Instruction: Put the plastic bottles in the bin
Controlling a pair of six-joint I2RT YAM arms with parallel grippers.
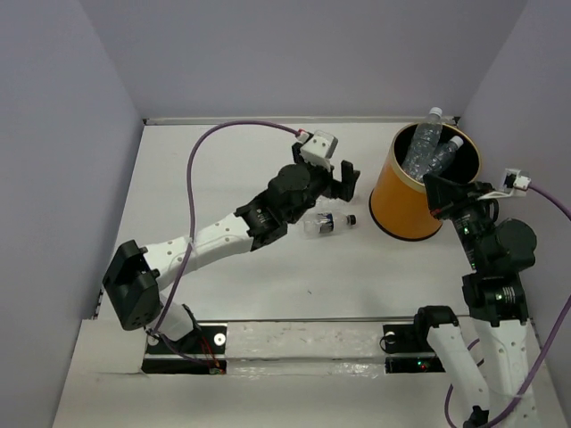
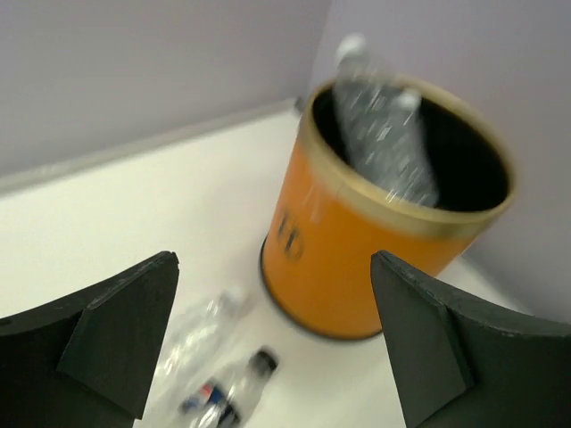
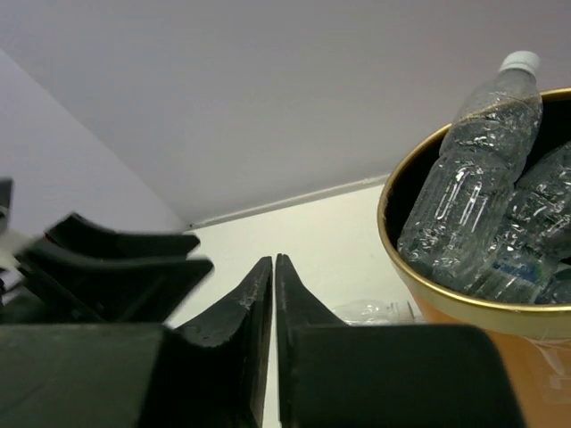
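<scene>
- Left tool (image 1: 337, 181): jaws wide apart, empty, above the loose bottle (image 1: 326, 223) at centre frame.
- Right tool (image 3: 273, 276): jaws almost together, empty, beside the bin (image 1: 406, 209), upper right.
- Other bottles (image 1: 426, 143) stand inside the bin.

A white table (image 1: 268, 285) was seen spread across the floor of the enclosure, evenly lit and crossed by soft shadows. It was closed in behind by a pale lavender back wall (image 1: 312, 53), and a left wall (image 1: 53, 178) and a right wall (image 1: 535, 80) of the same tint were set against its sides. A thin dark seam (image 1: 268, 119) was shown where table and back wall met. Along the near edge a glossy strip (image 1: 303, 341) was laid across, with a black plate (image 1: 178, 364) fixed at each end of it.
</scene>
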